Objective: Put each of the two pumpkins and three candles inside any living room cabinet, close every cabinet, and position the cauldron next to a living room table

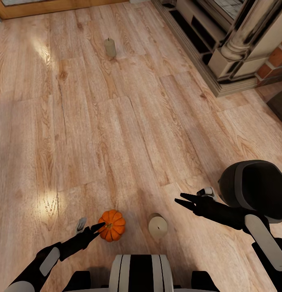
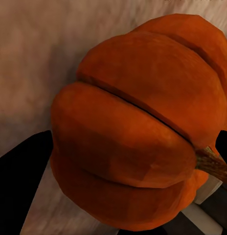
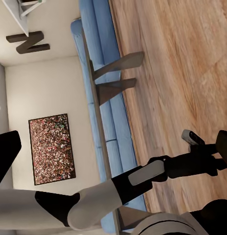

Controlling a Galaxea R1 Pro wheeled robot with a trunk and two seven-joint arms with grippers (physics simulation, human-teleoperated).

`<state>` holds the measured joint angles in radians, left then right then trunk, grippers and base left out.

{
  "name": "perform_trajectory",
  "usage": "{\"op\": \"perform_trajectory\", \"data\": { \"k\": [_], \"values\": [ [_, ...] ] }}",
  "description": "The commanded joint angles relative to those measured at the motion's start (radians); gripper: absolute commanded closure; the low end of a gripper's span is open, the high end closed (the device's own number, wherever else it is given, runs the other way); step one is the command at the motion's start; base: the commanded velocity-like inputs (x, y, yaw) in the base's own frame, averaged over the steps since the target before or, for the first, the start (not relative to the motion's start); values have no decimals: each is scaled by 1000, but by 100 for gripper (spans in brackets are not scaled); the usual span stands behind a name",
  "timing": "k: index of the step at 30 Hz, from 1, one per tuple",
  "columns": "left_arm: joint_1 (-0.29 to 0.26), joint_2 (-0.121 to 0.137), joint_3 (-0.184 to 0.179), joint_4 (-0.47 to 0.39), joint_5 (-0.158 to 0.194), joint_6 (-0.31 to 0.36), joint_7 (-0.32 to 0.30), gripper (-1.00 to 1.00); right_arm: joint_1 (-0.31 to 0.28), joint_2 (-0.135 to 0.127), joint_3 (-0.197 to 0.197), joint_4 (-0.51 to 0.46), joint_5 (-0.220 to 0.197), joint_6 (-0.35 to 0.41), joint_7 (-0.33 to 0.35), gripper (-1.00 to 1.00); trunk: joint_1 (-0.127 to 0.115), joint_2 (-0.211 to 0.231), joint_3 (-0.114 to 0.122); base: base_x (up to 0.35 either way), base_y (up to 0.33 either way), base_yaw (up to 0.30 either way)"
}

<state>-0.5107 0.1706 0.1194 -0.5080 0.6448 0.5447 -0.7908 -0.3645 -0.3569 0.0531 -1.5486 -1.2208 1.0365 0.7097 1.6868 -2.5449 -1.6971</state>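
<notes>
An orange ribbed pumpkin (image 1: pixel 112 225) sits low by the floor just ahead of my base. My left gripper (image 1: pixel 101 227) is shut on it, and in the left wrist view the pumpkin (image 2: pixel 138 132) bulges between the dark fingers (image 2: pixel 20 176). A squat tan candle (image 1: pixel 157 226) stands right beside the pumpkin. Another candle (image 1: pixel 110 47) stands far ahead on the floor. My right gripper (image 1: pixel 182 200) hangs open and empty to the right of the near candle. The black cauldron (image 1: pixel 254 190) sits behind my right arm.
A stone fireplace surround (image 1: pixel 238 52) and its hearth edge fill the far right. Wood flooring (image 1: pixel 116 121) lies between the two candles. The right wrist view shows a blue sofa (image 3: pixel 101 58), a table with grey legs (image 3: pixel 116 66) and my left arm (image 3: pixel 192 164).
</notes>
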Motion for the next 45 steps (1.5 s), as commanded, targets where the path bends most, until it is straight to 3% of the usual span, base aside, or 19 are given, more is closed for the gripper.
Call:
{"op": "perform_trajectory", "data": {
  "k": [1,32,45],
  "values": [
    [0,0,2,2,-13,-5,60,100,-1,-1,1,1,3,2,5,-100,0,0,-1,0,0,0],
    [0,0,3,2,-13,-5,56,100,-1,-1,1,4,3,2,5,-100,0,0,-1,0,0,0],
    [0,0,3,2,-11,-4,54,100,-1,-1,-1,10,3,2,7,-100,-6,3,50,0,0,0]
  ]
}}
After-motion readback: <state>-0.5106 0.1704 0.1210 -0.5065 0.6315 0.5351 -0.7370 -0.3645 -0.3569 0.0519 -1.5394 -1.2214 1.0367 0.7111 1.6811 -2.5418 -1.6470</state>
